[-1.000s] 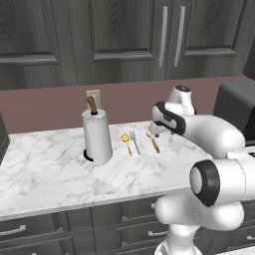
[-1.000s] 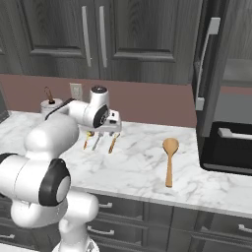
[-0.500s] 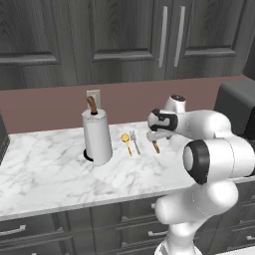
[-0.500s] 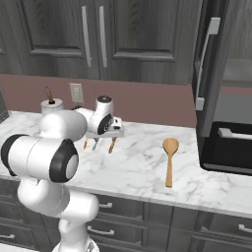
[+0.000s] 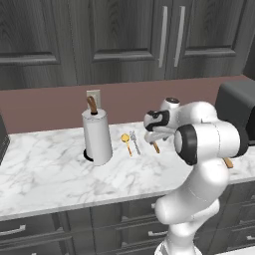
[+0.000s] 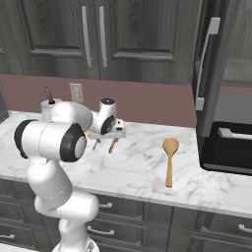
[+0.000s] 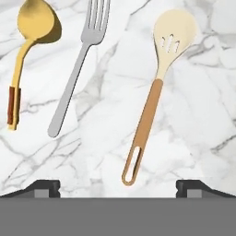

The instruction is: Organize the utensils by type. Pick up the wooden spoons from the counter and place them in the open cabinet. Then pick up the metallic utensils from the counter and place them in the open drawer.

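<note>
slotted spoon (image 7: 156, 87): pale cream bowl with three slots, orange-brown handle ending in a long open loop. Flat on the marble counter (image 7: 193, 115), directly under the hand, handle end between the two finger tips in the hand view.
same spoon, base views: mostly hidden by the hand; only a short stub of orange handle shows (image 5: 156, 147) (image 6: 112, 146).
brown wooden spoon (image 6: 170, 158): all mid-brown, broad round bowl, bowl toward the wall. Alone on the counter, well apart from the others, near the dark appliance (image 6: 231, 147) on the right. In the left base view only its handle tip (image 5: 228, 163) sticks out past the arm.
fork (image 7: 76, 69): thin silver, four tines, just beside the slotted spoon, not touching. Tine tips cut off by the top edge of the hand view. Tiny in the left base view (image 5: 134, 142).
gold spoon (image 7: 28, 50): shiny yellow-gold bowl, thin gold handle with a dark red band near the end. Beside the fork, on its far side from the slotted spoon. Also at (image 5: 126, 143).
gripper (image 7: 118, 186): released, jaws spread wide, holding nothing, low over the slotted spoon's handle. Seen from the base at (image 5: 152, 137) and (image 6: 115, 134); fingers hard to make out there.
paper-towel roll (image 5: 97, 135): upright, brown knob on top, near the gold spoon. Largely behind the arm in the right base view.
cabinet (image 6: 209, 78): tall dark grey door, long silver bar handle, right of the counter; inside is hard to make out.
drawer: cannot tell which one is open.
</note>
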